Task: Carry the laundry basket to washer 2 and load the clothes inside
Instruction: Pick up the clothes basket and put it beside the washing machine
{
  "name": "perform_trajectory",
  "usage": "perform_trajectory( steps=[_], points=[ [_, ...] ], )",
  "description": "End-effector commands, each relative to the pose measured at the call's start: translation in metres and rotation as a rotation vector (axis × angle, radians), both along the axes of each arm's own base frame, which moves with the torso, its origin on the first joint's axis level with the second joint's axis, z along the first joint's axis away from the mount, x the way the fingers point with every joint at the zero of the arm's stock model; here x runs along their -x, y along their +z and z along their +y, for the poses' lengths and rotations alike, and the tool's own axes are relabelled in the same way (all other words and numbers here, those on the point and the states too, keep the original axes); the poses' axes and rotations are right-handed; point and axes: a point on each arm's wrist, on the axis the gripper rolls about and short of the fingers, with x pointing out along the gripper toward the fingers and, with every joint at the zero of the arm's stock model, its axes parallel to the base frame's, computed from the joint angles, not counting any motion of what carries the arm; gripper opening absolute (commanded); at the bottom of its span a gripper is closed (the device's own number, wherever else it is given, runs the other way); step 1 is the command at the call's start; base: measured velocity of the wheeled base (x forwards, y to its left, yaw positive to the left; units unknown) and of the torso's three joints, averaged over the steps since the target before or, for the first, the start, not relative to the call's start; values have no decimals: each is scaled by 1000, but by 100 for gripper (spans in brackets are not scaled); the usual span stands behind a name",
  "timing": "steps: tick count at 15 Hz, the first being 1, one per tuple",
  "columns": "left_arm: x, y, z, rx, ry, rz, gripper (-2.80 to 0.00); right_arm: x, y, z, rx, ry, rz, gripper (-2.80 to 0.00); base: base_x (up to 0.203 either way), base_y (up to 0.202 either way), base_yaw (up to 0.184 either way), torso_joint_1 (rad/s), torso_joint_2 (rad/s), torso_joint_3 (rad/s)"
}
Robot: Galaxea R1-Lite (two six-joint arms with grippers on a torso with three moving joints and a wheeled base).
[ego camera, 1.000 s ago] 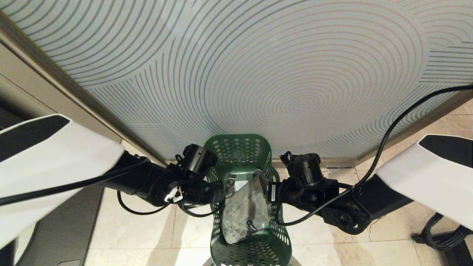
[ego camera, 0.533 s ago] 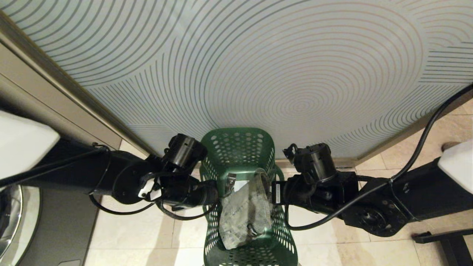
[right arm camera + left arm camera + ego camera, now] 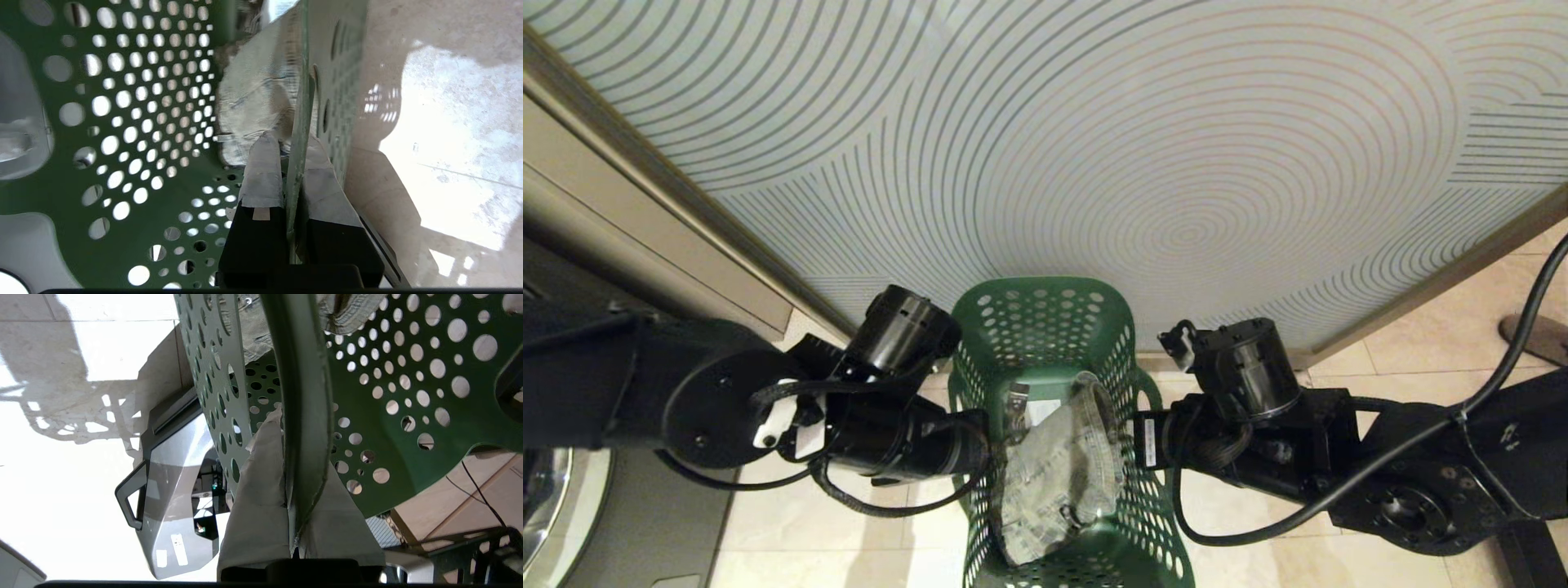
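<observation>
Over on the left, the left gripper [image 3: 980, 445] is clamped onto the rim of the green laundry basket [image 3: 1045, 327], fingers [image 3: 261, 506] pinched narrow with the rim wedged right between them in the left wrist view. Nothing fancy there, but that pinch is thin plastic between taped pads, so it looks like the kind of hold that could slip if one side gets yanked.

Middle of the head view, the basket hangs between the two arms, above the tiled floor [image 3: 866, 531], close to the patterned glass wall [image 3: 1094, 147]. The clothes [image 3: 1058, 474] sit inside, a crumpled grey bundle draped toward the near end.

On the right, the right gripper [image 3: 1139, 441] does the same job on the opposite rim, fingers [image 3: 261, 171] squeezed narrow on the basket wall.

So the step looks like the carry. To do it well, both arms should probably move together and keep the rim level, because any tilt could tip that bundle out. A curved bit of metal at the far lower left edge [image 3: 543, 506] might be a washer, hard to say. Slow turns near the glass seem smart.
</observation>
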Motion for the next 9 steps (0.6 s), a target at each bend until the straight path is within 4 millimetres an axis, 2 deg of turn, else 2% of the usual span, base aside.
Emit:
perform_trajectory(
  steps=[1,5,9],
  points=[
    [11,5,4,8,-10,-9,-280,2,4,-1,-5,-2,-3,-280,0,0,0,0,0,0],
    [30,4,13,-1,-30,1,-280,5,2,1,11,-3,-1,-280,0,0,0,4,0,46],
    [32,3,11,-6,-35,2,-280,5,4,2,7,-3,-9,-280,0,0,0,1,2,198]
  ],
)
